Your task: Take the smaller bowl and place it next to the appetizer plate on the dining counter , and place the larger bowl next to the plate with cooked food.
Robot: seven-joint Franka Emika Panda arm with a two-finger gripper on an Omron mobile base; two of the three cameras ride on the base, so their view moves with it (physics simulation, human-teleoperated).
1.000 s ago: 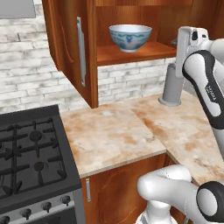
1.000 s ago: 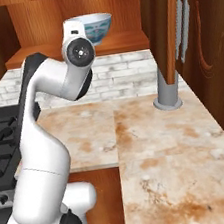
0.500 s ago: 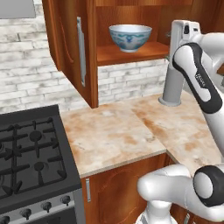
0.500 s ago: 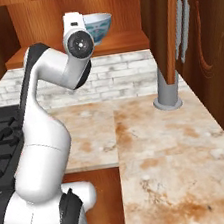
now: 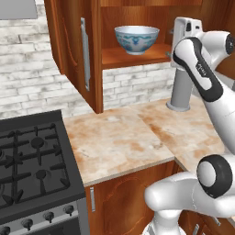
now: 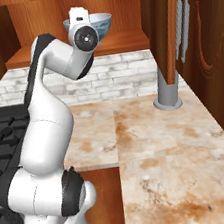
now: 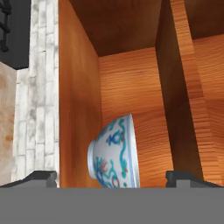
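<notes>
The larger bowl (image 5: 137,39), white with a blue-teal pattern, stands upright on the wooden shelf (image 5: 133,56) of an open wall cabinet. In the right base view its rim (image 6: 103,23) peeks out behind my hand. My gripper (image 7: 111,177) is open, level with the shelf and just to the bowl's right in the left base view, a short gap away from it. The hand view is rolled, so there the bowl (image 7: 116,153) lies sideways between my two fingertips (image 7: 41,176) with nothing held. The smaller bowl, the dining counter and both plates are out of view.
A marbled worktop (image 5: 119,137) runs below the cabinet, with a black stove (image 5: 32,160) at its left. A grey post (image 5: 181,89) rises from the worktop's back right. The open cabinet door (image 5: 78,50) hangs left of the shelf, and another door (image 6: 172,24) stands at the right.
My arm has lifted the hand up and swung it left toward the bowl on the shelf. The jaws have stayed open and the bowl has not moved.
</notes>
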